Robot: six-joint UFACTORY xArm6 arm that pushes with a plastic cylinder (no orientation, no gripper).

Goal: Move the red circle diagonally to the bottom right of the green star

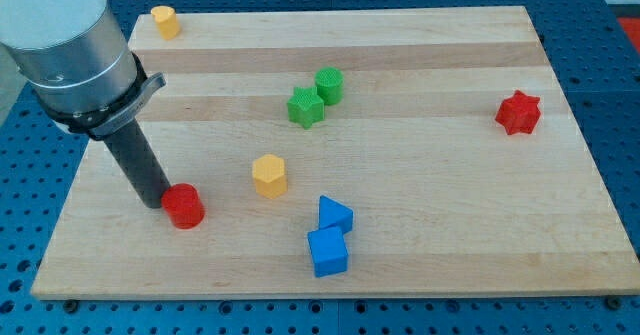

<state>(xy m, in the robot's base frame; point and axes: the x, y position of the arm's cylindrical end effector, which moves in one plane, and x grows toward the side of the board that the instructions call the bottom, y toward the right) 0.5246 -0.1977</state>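
The red circle (184,206) lies on the wooden board at the view's lower left. My tip (155,201) rests on the board right against its left side, touching it. The green star (305,107) sits near the middle of the board, toward the view's top, well up and to the right of the red circle. A green circle (329,84) touches the star's upper right.
A yellow hexagon (269,175) stands between the red circle and the green star. A blue triangle (335,215) and a blue cube (328,252) lie at the bottom centre. A red star (518,113) is at the right. A yellow heart (164,21) is at the top left.
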